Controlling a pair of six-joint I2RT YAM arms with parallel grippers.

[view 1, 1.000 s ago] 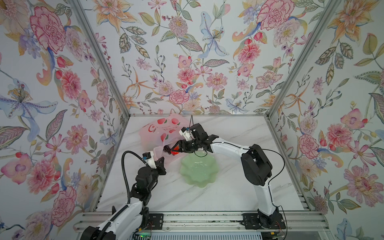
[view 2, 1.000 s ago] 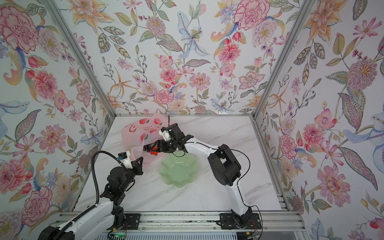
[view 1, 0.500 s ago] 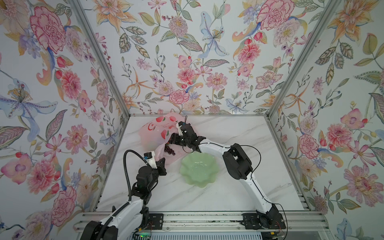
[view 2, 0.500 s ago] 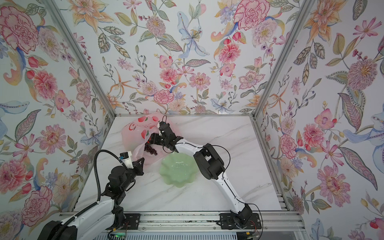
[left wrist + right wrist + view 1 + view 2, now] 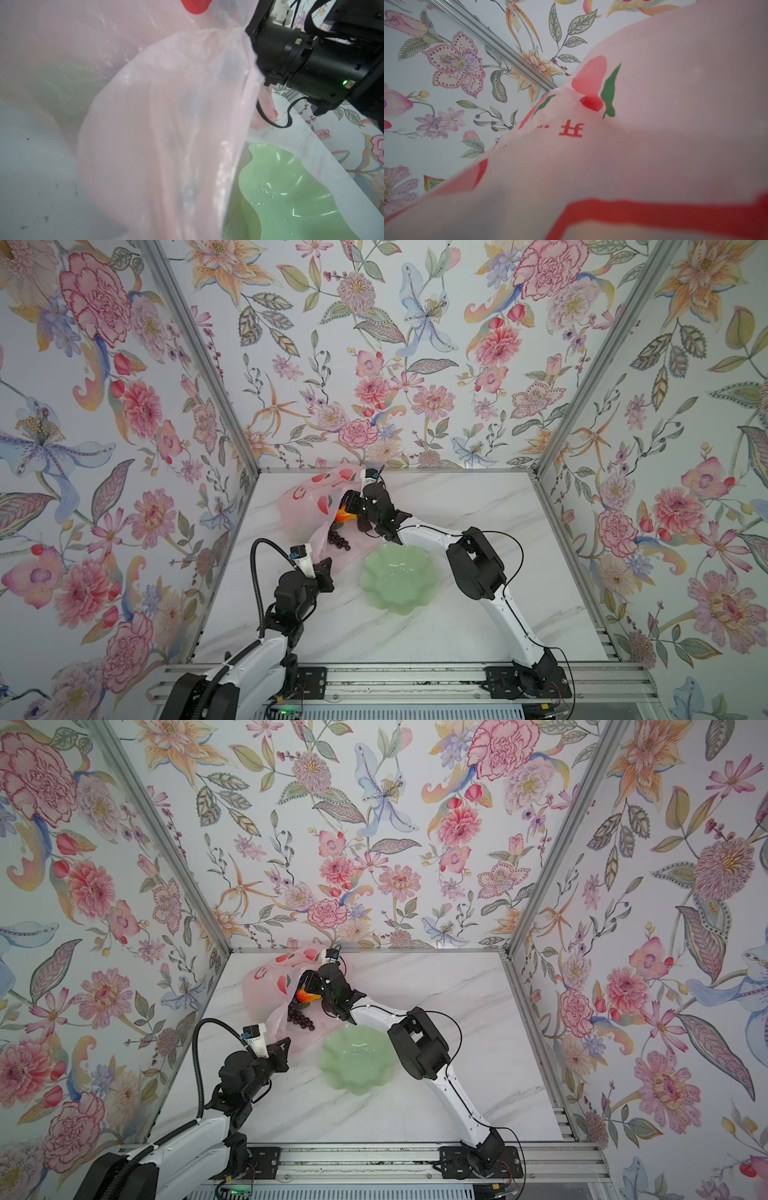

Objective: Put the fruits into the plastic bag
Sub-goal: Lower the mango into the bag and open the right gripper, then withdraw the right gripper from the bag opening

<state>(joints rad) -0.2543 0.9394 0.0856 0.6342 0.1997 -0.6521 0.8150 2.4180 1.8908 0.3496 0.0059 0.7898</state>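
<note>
So the left pincer (image 5: 325,567) is pinched together on the edge of the plastic bag (image 5: 300,510). The grape bunch (image 5: 338,540) and 1 red-yellow mango (image 5: 345,516) sit in its mouth. The right pincer (image 5: 349,507) is right over the mango, can't tell if it's apart. Green plate (image 5: 395,578) just beside.

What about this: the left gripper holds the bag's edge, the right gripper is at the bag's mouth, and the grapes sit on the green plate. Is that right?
Not quite: the grapes lie in the mouth of the bag, not on the green plate, which is bare; both top views show it. The left gripper does hold the bag's edge; the right gripper is at its mouth.
</note>
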